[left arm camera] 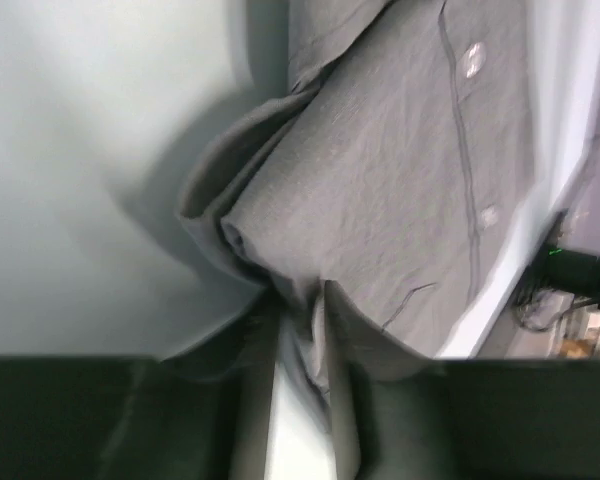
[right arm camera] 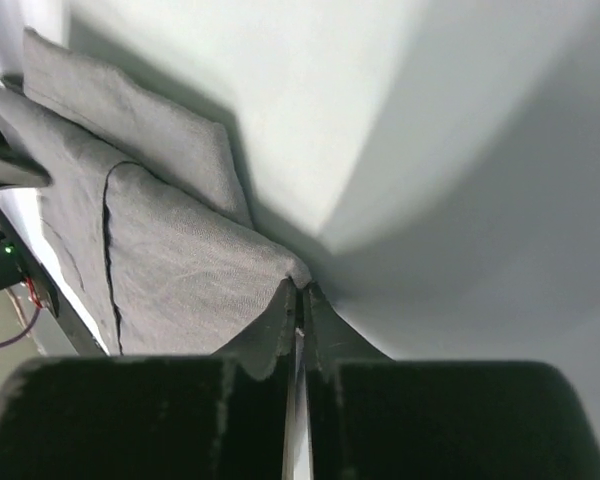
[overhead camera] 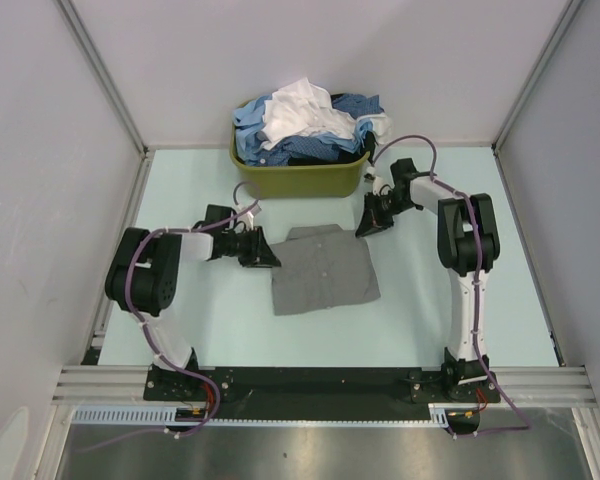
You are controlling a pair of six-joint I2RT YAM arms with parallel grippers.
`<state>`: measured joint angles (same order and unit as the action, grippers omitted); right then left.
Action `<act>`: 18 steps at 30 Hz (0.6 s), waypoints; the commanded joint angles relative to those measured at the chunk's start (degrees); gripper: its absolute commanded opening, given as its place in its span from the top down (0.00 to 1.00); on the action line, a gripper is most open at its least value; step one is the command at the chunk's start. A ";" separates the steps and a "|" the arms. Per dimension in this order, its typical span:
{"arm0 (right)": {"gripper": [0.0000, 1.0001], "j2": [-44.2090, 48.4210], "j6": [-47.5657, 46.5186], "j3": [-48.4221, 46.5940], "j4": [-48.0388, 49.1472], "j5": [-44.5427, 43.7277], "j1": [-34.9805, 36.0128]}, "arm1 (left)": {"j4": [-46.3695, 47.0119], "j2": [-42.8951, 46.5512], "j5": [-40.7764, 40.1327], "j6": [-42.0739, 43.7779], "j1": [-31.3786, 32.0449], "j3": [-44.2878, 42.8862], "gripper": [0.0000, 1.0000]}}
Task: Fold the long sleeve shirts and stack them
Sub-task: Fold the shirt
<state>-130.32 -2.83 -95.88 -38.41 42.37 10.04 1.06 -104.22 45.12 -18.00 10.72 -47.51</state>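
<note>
A pale mint surface, closed in by plain grey walls, is seen from above. The left pincer is slightly open at a bunched fold at the left edge of the grey shirt. In the left wrist view, cloth lies loose between the two parted fingers and puckered just beyond them. The right pincer is closed on the shirt's far right corner, with only the tip of the cloth caught.

The shirt is laid near the middle of the surface, between the two arms. It is already reduced to a rough rectangle, with the button strip facing up. Behind it, an olive basket is set at the far edge, heaped with other shirts in blue and white.

The step in hand is judged to be a fold or a straightening of the far edge. For that to be done well, both points should be gripped and lifted together and to equal height, so that the edge is drawn taut and square. The right hold looks shallow and could be lost if the cloth is pulled sideways, so a slow, even carry is advised. The bunching at the left pincer should be smoothed as the edge is laid down, or a crooked crease may be pressed in. The basket is near and should be cleared by the right arm.
</note>
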 commanded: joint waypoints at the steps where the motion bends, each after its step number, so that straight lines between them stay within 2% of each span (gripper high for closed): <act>1: 0.77 3.14 -3.67 3.15 -0.34 -6.59 -1.16 | -0.62 -0.72 -1.80 1.74 -2.02 -5.05 0.61; 6: 0.45 9.11 -5.69 2.45 -3.69 -5.55 -3.36 | 3.07 4.90 3.21 1.47 -3.78 -5.66 0.51; 8: 0.36 13.23 -5.00 3.23 -3.60 -1.08 -3.28 | 2.28 5.79 5.66 0.69 -2.64 -6.28 0.44; 9: 0.23 14.30 -4.47 4.54 -3.42 0.85 -2.75 | 2.28 5.79 6.20 0.42 -1.85 -6.89 0.42; 11: 0.12 15.88 -1.06 6.39 -1.06 6.56 -0.57 | 2.98 5.09 7.87 -1.41 1.31 -7.25 0.38; 12: 0.11 15.89 0.36 7.88 -0.01 8.41 0.23 | 6.03 4.56 8.57 -2.82 3.41 -7.25 0.36; 15: 0.09 13.87 8.61 11.22 7.54 16.05 3.31 | 14.45 1.58 10.95 -10.63 5.88 -6.64 0.18; 16: 0.08 12.74 11.24 11.76 13.31 17.03 3.84 | 16.50 0.26 11.21 -14.39 6.15 -6.55 0.17; 17: 0.07 10.11 13.70 11.94 16.15 18.09 4.10 | 18.61 -2.36 11.21 -16.52 6.24 -6.63 0.07; 18: 0.07 8.35 18.34 11.94 18.61 18.97 4.37 | 22.54 -4.13 11.04 -18.80 6.07 -6.63 0.06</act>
<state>-116.33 1.91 -86.11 -32.69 52.53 11.94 10.59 -102.76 52.86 -25.80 16.34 -53.32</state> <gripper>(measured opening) 0.919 0.895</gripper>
